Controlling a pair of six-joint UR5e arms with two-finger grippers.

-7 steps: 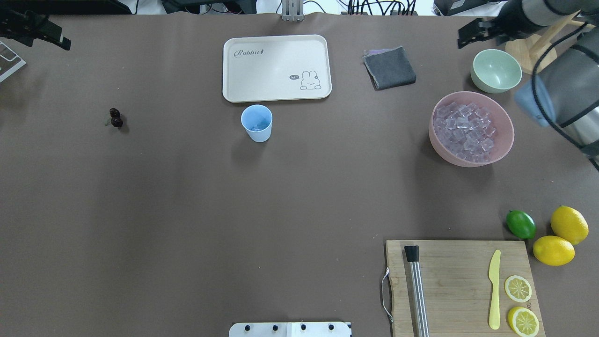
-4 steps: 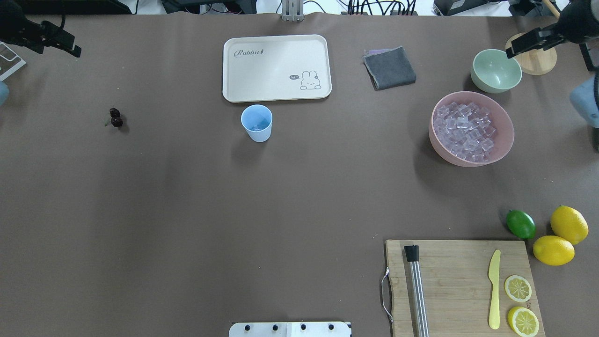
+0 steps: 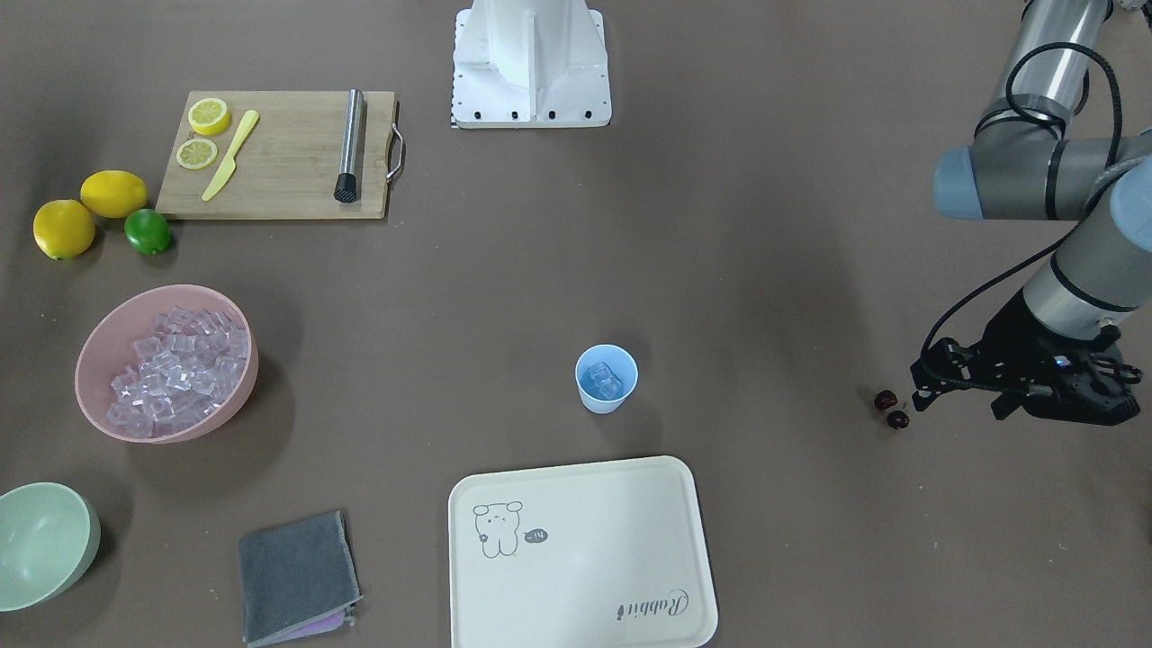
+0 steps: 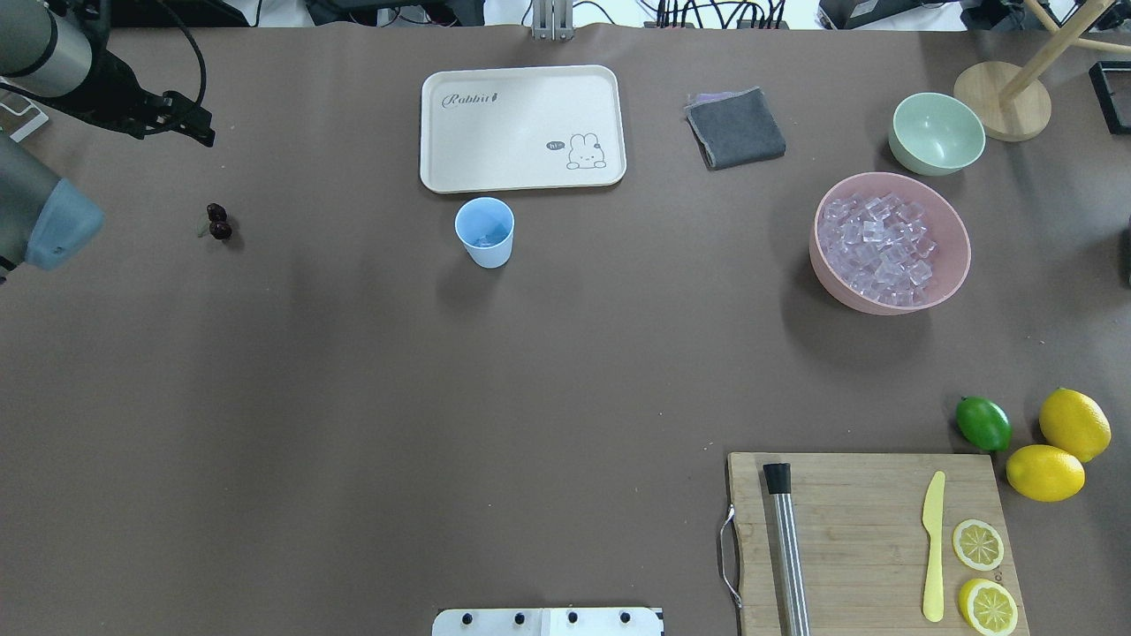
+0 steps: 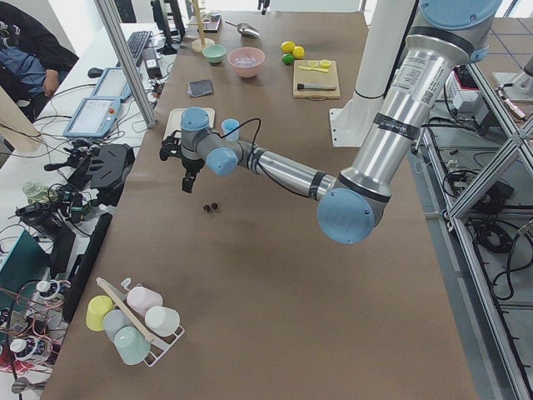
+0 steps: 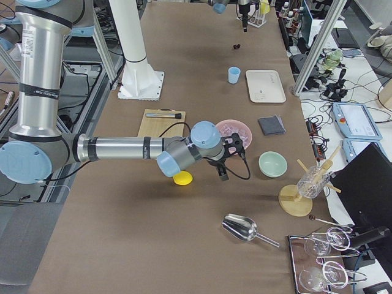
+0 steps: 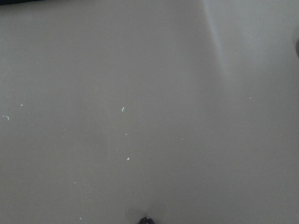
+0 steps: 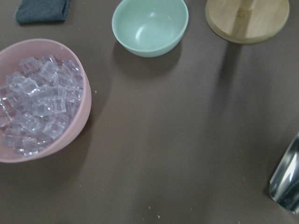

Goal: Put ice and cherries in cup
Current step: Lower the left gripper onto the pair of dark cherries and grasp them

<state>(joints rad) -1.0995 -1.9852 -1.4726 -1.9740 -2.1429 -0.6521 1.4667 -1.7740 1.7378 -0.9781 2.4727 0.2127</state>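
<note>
1. Near the cherries (image 3: 892, 410) on the surface (image 3: 720, 270) — left end effector (image 3: 925, 394) hovers, holding nothing; fully open.
2. Risk: tiny fruit, thin stems — off-centre pinch could flick them away from cup (image 3: 607, 378).

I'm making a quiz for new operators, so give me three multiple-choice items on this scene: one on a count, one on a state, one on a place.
1. How many whole yellow lemons sit beside the wooden cutting board? A) two B) one C) four
2. What is in the small light blue plastic cup? A) nothing B) clear ice cubes C) lime slices
3. Where do the two dark red cherries lie? A) on the cutting board B) in the cup C) on the bare table

Answers: A, two lemons sit by the green lime; B, cubes show inside the cup; C, the cherries lie on the table close to the left hand.
</note>
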